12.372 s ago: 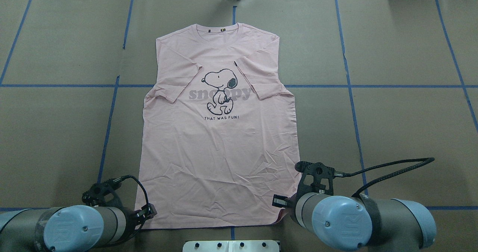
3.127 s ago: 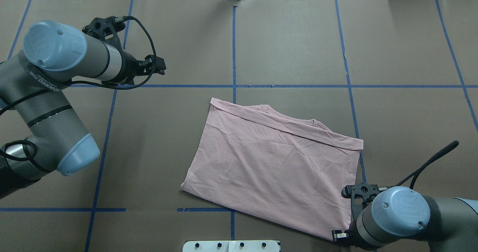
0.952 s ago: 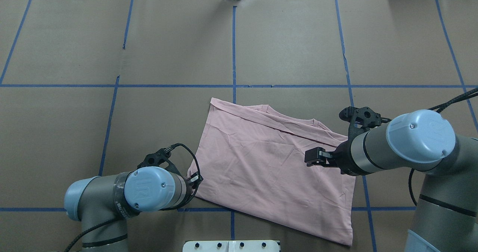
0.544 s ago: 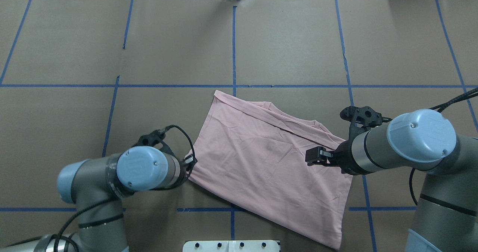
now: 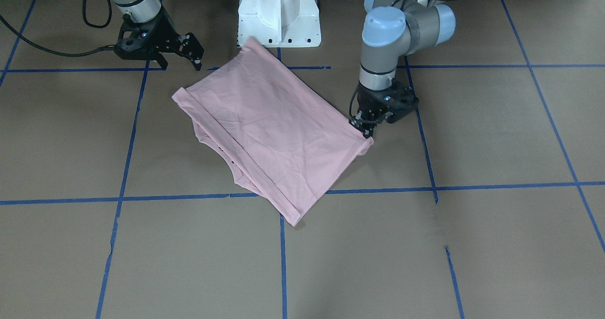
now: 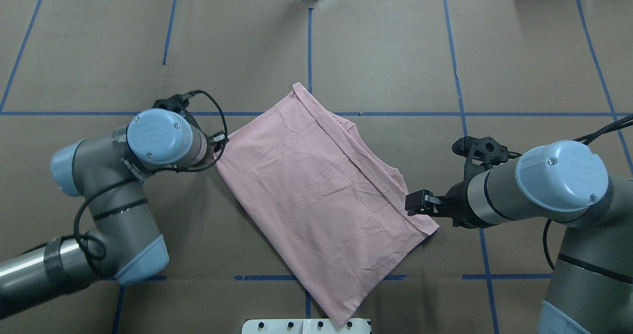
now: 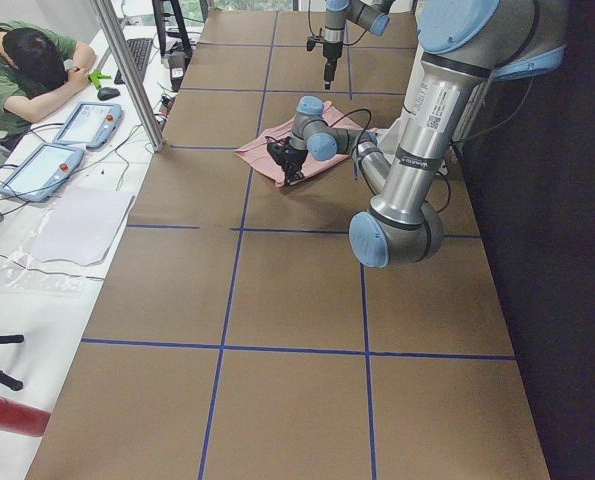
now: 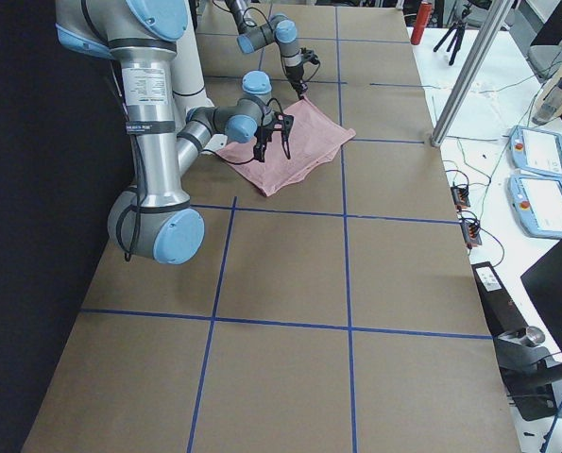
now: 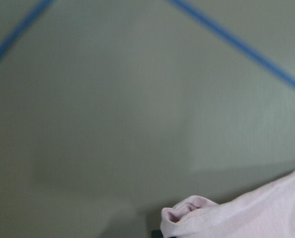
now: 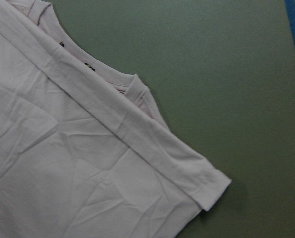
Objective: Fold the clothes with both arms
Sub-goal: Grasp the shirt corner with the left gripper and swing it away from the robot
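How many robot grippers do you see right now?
2: the left gripper pinching a corner of the pink shirt, and the right gripper open, hovering near its opposite end.

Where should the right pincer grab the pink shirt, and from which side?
Grip the free corner of the pink shirt, at the end of the hemmed edge nearest the open right pincer, probably coming down from the robot's right. The layers there stack flat at an edge, and it lies opposite the corner that the left pincer holds.
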### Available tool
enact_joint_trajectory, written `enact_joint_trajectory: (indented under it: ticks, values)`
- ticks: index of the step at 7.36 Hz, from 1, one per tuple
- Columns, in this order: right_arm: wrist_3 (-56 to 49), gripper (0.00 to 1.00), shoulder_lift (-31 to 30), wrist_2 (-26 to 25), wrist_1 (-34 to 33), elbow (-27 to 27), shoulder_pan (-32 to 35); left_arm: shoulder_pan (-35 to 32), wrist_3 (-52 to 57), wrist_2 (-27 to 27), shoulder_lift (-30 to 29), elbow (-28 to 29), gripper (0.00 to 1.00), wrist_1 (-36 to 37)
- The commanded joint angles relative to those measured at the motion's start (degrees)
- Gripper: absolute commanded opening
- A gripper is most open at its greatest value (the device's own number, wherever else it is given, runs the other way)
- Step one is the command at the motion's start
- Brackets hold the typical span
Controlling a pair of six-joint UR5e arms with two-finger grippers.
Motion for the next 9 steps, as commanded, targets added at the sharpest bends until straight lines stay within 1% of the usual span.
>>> enact_joint_trajectory:
  ticks: [1,2,3,4,6,7,8,9]
  values:
    - [0.1,1.0,0.3,-0.1,0.0,0.0,0.4,-6.4,6.4,0.0,-8.5,10.5,0.0,-1.8]
    - [0.1,1.0,0.3,-0.1,0.0,0.0,0.6,-7.8,8.2,0.0,-12.3,16.3,0.0,-5.7]
    - [0.2,1.0,0.3,-0.2,0.0,0.0,0.9,-7.9,9.5,0.1,-14.5,20.5,0.0,-10.2]
    - [0.3,1.0,0.3,-0.2,0.0,-0.1,1.5,-7.9,9.5,0.1,-16.0,23.2,0.0,-14.2]
    - [0.4,1.0,0.3,-0.2,0.0,-0.2,1.8,-7.9,9.5,2.6,-21.9,33.1,0.0,-18.4]
    - [0.5,1.0,0.4,-0.9,0.0,-0.2,1.7,-7.9,9.5,2.6,-21.9,34.6,0.49,-21.4]
    - [0.6,1.0,0.4,-1.5,0.0,-0.3,1.6,-7.9,12.7,2.7,-21.9,34.8,0.99,-21.3]
    - [0.6,1.0,0.4,-1.9,-0.1,-0.6,1.6,-8.5,14.5,2.0,-21.4,34.2,1.0,-20.8]
